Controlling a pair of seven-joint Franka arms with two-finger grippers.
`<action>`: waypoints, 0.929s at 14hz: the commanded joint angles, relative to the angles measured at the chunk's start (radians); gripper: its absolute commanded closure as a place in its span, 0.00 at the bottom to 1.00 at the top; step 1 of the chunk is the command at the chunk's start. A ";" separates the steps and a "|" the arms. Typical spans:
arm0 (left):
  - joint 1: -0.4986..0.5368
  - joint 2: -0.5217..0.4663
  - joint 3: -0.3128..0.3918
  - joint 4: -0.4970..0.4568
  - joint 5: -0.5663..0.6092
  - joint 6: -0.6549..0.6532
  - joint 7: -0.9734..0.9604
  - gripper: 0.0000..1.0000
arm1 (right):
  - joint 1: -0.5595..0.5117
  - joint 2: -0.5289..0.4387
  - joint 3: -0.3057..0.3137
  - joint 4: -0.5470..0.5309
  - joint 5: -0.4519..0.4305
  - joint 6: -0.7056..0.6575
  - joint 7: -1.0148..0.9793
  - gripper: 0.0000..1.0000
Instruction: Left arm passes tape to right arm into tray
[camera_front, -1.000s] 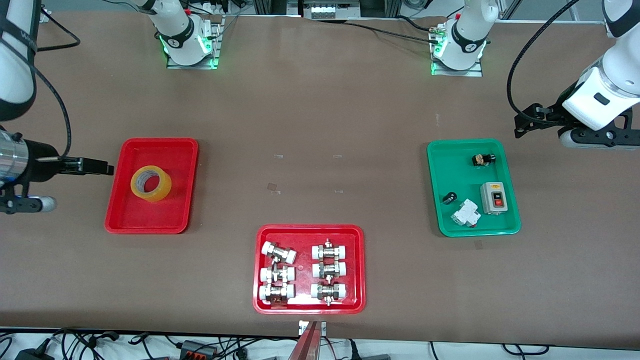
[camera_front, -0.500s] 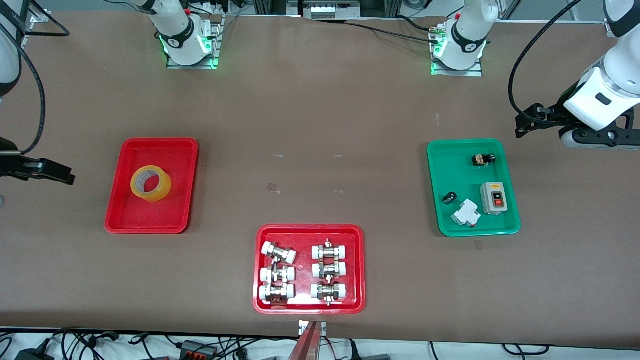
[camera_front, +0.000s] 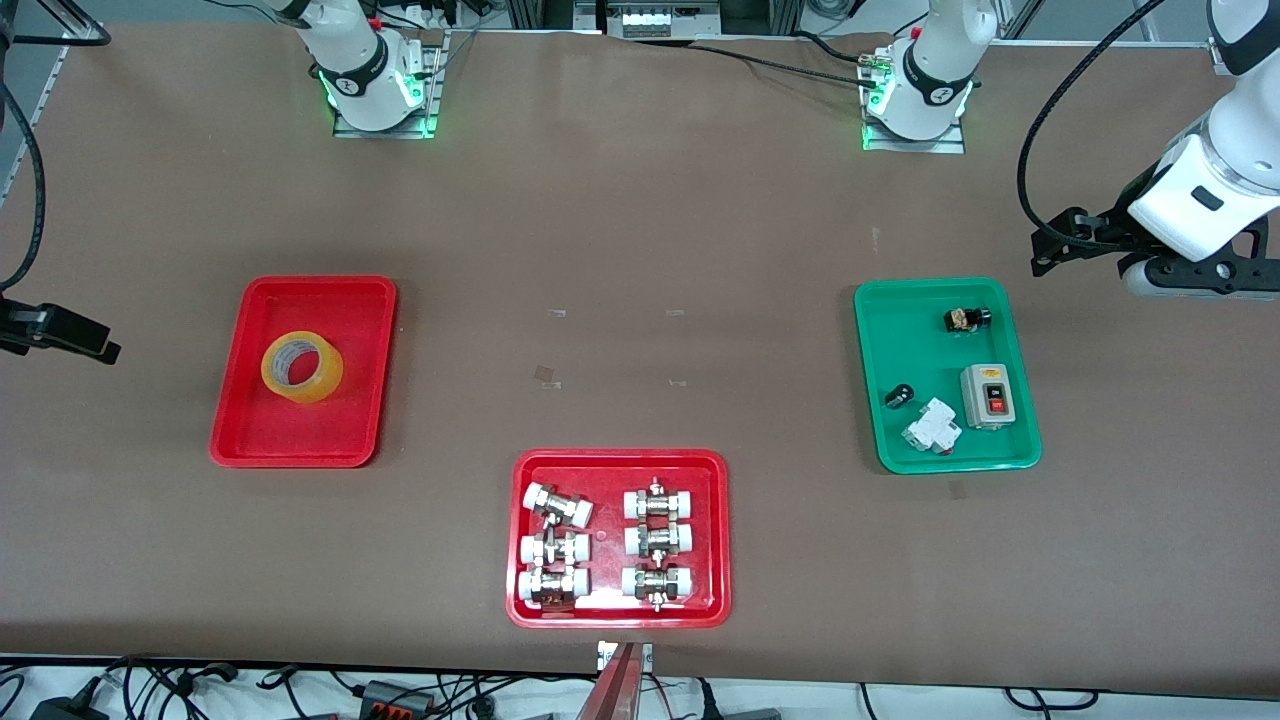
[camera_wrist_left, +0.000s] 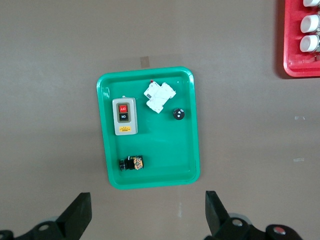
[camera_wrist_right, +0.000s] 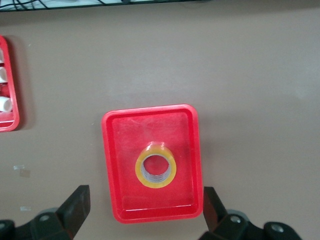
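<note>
Both jaws gape empty, the right gripper (camera_wrist_right: 141, 212) above the right arm's table edge and the left gripper (camera_wrist_left: 145, 215) idle by the green tray (camera_front: 885, 445), so you leave the yellow translucent tape roll (camera_front: 302, 368) flat in the plain red plastic tray (camera_front: 300, 455).

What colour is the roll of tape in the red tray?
Translucent yellow with a pale core; the tape shows best in the right wrist view, lying in the red tray.

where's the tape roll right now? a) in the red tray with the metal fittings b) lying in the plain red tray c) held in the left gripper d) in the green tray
b: the tape lies flat in the plain red tray, with nothing gripping it; the right wrist view shows the same, with the right gripper open and clear of it.
</note>
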 joint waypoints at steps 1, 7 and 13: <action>0.008 -0.018 -0.002 -0.017 -0.016 0.008 0.009 0.00 | -0.010 -0.093 0.013 -0.116 -0.001 0.007 -0.007 0.00; 0.010 -0.020 -0.002 -0.017 -0.016 0.009 0.011 0.00 | -0.012 -0.297 0.011 -0.426 -0.007 0.117 -0.010 0.00; 0.010 -0.020 0.003 -0.017 -0.017 0.014 0.011 0.00 | -0.009 -0.343 0.014 -0.478 -0.007 0.091 -0.036 0.00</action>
